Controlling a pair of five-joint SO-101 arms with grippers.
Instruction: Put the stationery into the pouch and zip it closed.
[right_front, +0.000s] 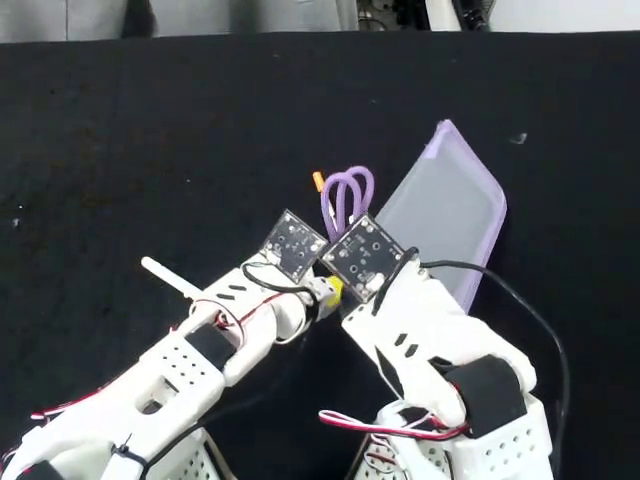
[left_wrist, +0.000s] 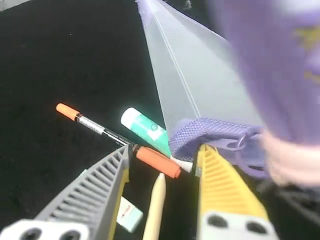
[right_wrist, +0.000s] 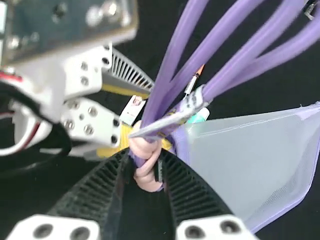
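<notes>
The translucent pouch (right_front: 445, 205) with purple trim hangs tilted, its near corner held up, just right of the desk's (right_front: 150, 130) middle, its long side slanting toward the far right corner. From its near corner a purple cord loop (right_front: 347, 192) sticks out toward the far edge. The right pincer (right_wrist: 145, 160) is closed tight on this loop's knotted base, right at the pouch's corner. Just beside the pouch mouth, on its left side, lie the loose things: an orange-capped pen (left_wrist: 115, 136), a green-and-white glue stick (left_wrist: 145, 131), a white eraser (left_wrist: 127, 214) and a pale pencil-shaped stick (left_wrist: 156, 210). The left pincer (left_wrist: 164, 150) stands half open over them, the pen's orange cap between its grey and yellow fingers; nothing is clamped.
</notes>
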